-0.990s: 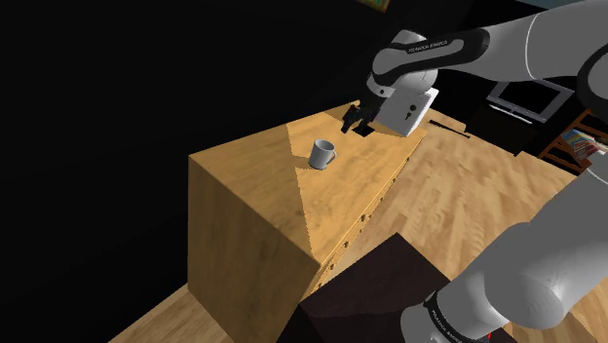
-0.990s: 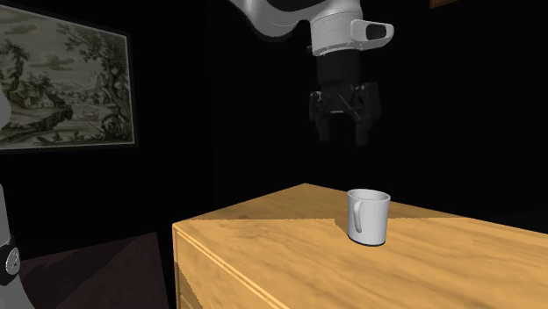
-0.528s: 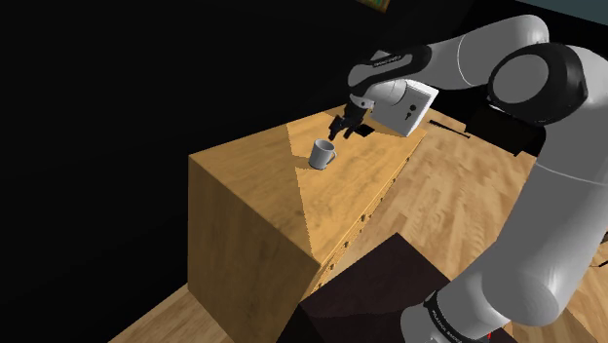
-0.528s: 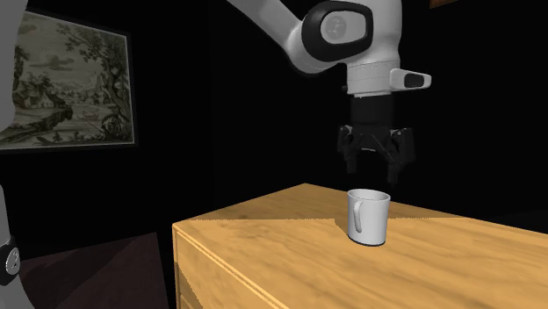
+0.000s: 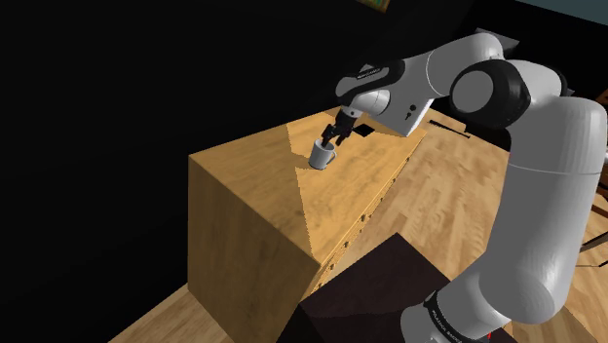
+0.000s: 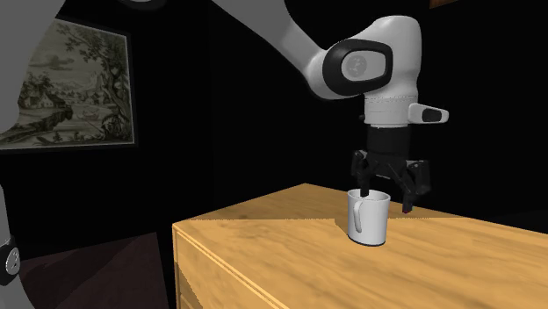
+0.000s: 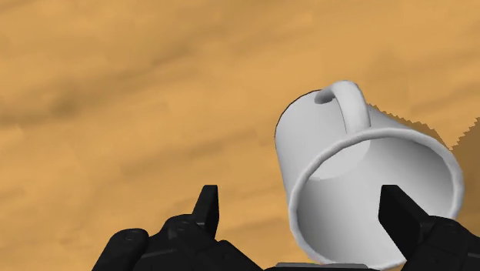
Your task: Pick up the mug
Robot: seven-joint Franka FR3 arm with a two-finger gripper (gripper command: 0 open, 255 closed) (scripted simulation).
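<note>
A white mug [image 5: 321,155] stands upright on the wooden cabinet top [image 5: 263,185]. In the second exterior view the mug [image 6: 369,219] has its handle turned toward the camera's left. My gripper [image 6: 386,200] hangs open right at the mug's rim, pointing down. One fingertip [image 6: 364,192] dips at the mouth, while the other [image 6: 409,207] sits lower beside the far wall. In the wrist view the mug [image 7: 361,169] lies off to the right, under the right finger and clear of the left one, its handle away from my gripper [image 7: 304,217]. No contact shows. In the shoulder view my gripper [image 5: 337,137] is just over the mug.
The cabinet [image 5: 351,229] has drawer fronts facing the wooden floor [image 5: 458,214]. My dark stand [image 5: 375,292] sits close by its front. A framed picture [image 6: 66,88] hangs on the wall. Black area lies behind the cabinet.
The arm has swung toward the second exterior view's right and come down, from well above the cabinet to the mug's rim. The fingers stayed apart. The mug has not moved.
</note>
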